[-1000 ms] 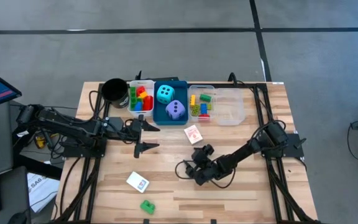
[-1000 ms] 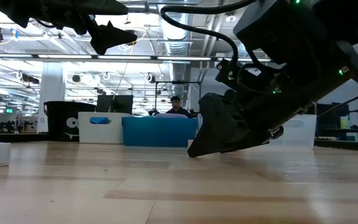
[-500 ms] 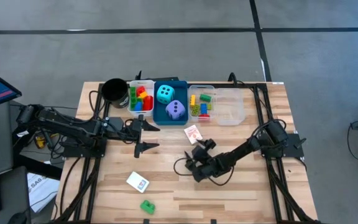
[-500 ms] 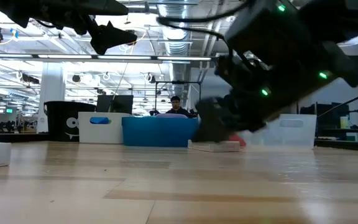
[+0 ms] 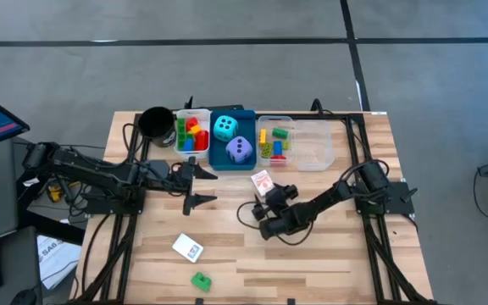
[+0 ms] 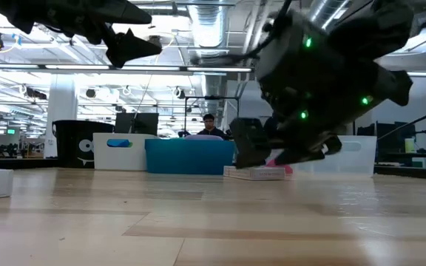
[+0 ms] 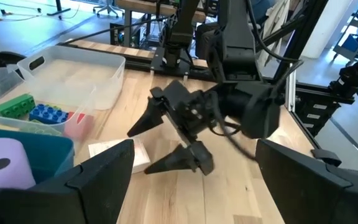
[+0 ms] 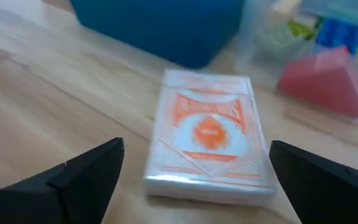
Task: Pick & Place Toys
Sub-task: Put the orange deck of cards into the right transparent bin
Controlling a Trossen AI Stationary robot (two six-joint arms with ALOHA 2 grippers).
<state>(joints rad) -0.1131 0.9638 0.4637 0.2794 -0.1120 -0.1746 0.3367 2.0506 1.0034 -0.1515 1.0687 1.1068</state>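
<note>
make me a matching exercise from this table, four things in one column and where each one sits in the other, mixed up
Things:
1. purple die
2. green brick
3. black cup
4. orange-backed card pack

Places:
A. alone on the wood near the table's front edge
B. in the blue tray, next to the cyan die
C. on the wood just ahead of the right gripper, whose fingers are open
D. at the left end of the row of trays

Pairs: 1-B, 2-A, 3-D, 4-C
</note>
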